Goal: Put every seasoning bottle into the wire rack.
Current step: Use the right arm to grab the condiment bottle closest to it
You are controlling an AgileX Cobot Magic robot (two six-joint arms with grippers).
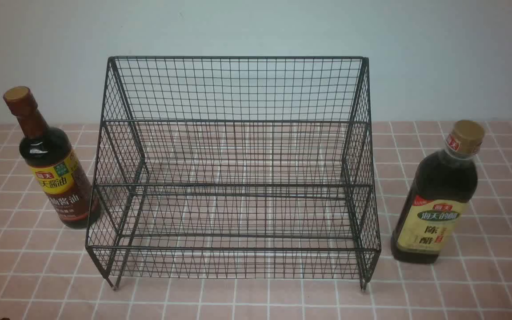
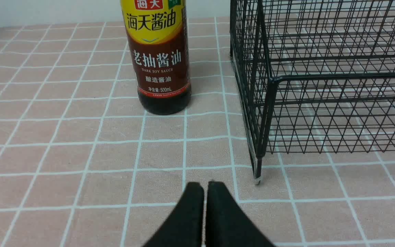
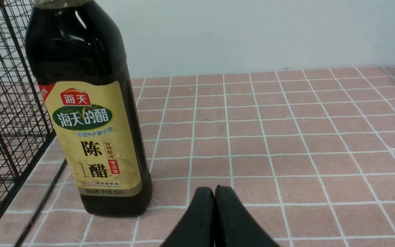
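Our left gripper [image 2: 205, 186] and right gripper [image 3: 214, 190] are pinched shut, holding nothing. The rack [image 1: 238, 178] stands mid-counter [image 1: 256, 302]. The brown-capped bottle [image 1: 56, 178] stands upright just beside its left side, and the gold-capped bottle [image 1: 434, 204] near its right.

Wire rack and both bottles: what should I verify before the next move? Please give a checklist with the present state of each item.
1. Wire rack standing on its legs, both tiers free: ok.
2. Brown-capped bottle upright beside the rack's left side: ok.
3. Gold-capped bottle upright beside the rack's right side: ok.
4. Left jaws open for a grasp: not ok, they are shut.
5. Right jaws open for a grasp: not ok, they are shut.
6. Brown cap and gold cap screwed tight: cannot tell.
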